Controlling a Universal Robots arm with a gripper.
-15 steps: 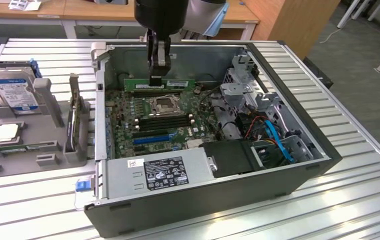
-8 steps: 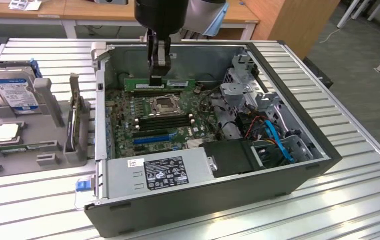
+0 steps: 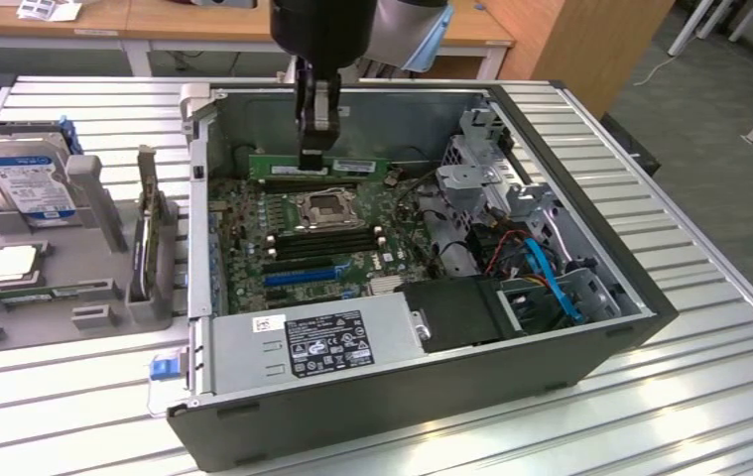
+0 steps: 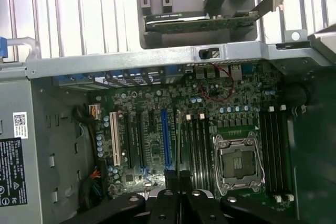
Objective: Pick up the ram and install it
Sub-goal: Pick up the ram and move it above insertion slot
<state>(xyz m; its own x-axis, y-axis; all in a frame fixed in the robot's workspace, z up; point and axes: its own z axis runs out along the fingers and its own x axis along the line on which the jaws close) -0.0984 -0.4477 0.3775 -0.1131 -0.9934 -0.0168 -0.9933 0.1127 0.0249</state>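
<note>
Nearest in the exterior view, the open computer case (image 3: 416, 407) lies on the slatted metal table (image 3: 693, 397), its power supply (image 3: 304, 342) with a white-and-black label against the near wall. Just beyond, blue cables (image 3: 555, 288) curl toward the exterior view's right. The motherboard (image 3: 250, 213) covers the floor of the case, with a long blue slot (image 3: 304, 270), then a row of black memory slots (image 3: 316, 236), then the CPU socket (image 3: 324, 208).

On the near side of the socket, the gripper (image 3: 313, 162) comes straight down and is clamped on the ram (image 3: 356, 164), a green stick held on edge with its length running across the case. It is held well above the board, over the area by the blue slot and the near memory slots; it does not touch a slot. In the wrist view the fingers (image 4: 167, 179) pinch the ram (image 4: 179, 140), seen edge-on as a thin dark line.

Outside the case, to the exterior view's left, a grey fixture (image 3: 85, 258) holds an expansion card (image 3: 151, 238) and, farther back, a hard drive (image 3: 26, 178).
</note>
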